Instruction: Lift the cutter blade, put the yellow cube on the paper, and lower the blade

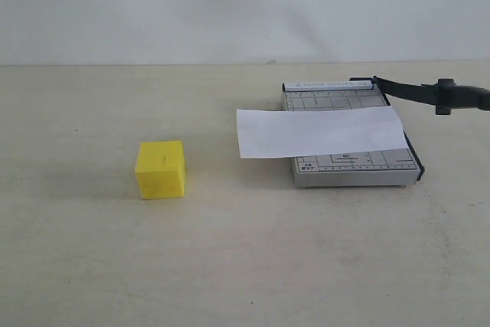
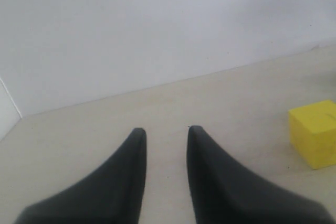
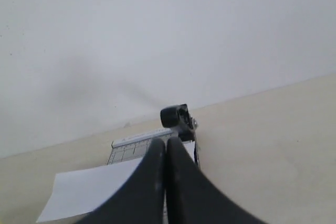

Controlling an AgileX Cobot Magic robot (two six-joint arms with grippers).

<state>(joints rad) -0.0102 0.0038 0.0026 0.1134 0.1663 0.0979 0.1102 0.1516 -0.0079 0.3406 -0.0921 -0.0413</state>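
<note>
**Figure: Cutter with blade raised, cube not yet on the paper**

The pale desk carries every object. The grey gridded cutter board lies directly ahead of the right tool, whose two dark fingers are pressed together with nothing between them. The white paper rests across the board and overhangs the edge nearer the left tool's side. In the right wrist view it spreads out beyond and beside that tool's tips. The cutter blade stands raised off the board, hinged at the far corner, with its thick handle reaching out past the board. A rounded black part of the cutter shows just beyond the right tool's tips, and whether they touch cannot be told. The yellow cube sits on the bare desk, well apart from board and paper. It lies ahead of the left tool, off to one side of its fingers. The left tool is slightly spread and holds nothing.
</note>
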